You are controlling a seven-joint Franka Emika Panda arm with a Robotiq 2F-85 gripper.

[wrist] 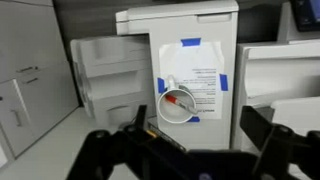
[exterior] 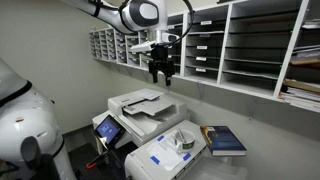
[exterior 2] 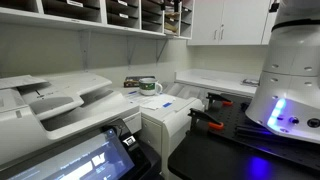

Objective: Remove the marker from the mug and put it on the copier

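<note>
The pale mug stands on the lower flat-topped white machine, next to the copier. It also shows in an exterior view, right of the copier. In the wrist view I look straight down into the mug. The marker lies slanted inside it, with a red cap and a pale body. My gripper hangs high above the machines. In the wrist view its fingers are spread wide, open and empty, with the mug just beyond them.
A blue book lies on the counter beside the lower machine. Wall shelves of paper slots run behind the arm. The copier's blue-lit touchscreen is at its front. A large white rounded body stands to one side.
</note>
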